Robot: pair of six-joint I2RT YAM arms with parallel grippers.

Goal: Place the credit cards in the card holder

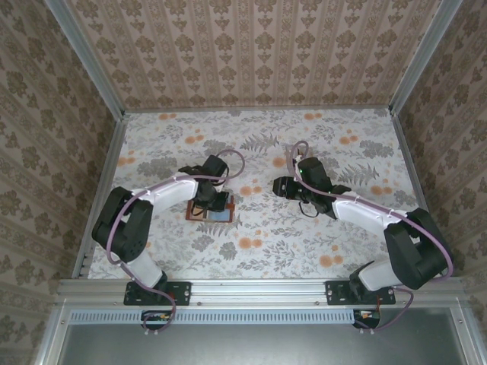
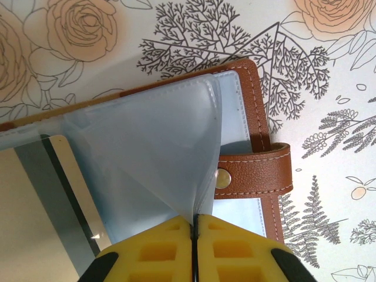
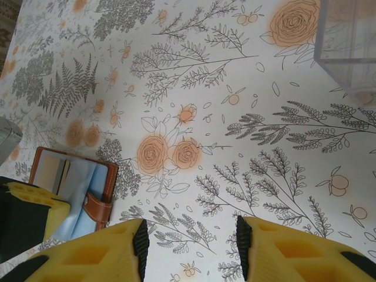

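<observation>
The reddish-brown card holder [image 2: 256, 111] lies open on the floral table, its snap tab [image 2: 254, 176] pointing right. My left gripper [image 2: 194, 222] is shut on the edge of a clear bluish plastic sleeve [image 2: 153, 147], holding it lifted off the holder. A tan card [image 2: 29, 202] with a dark stripe sits under the plastic at the left. From above, the left gripper [image 1: 205, 196] hangs over the holder [image 1: 219, 216]. My right gripper [image 3: 192, 241] is open over bare table, right of the holder [image 3: 104, 197]; it is also in the top view [image 1: 280, 187]. Other cards are out of view.
A clear plastic box [image 3: 349, 41] stands on the table at the top right of the right wrist view. The left gripper's yellow finger [image 3: 32, 205] is above the holder. Patterned walls [image 1: 251, 46] enclose the table [image 1: 335, 228] on three sides.
</observation>
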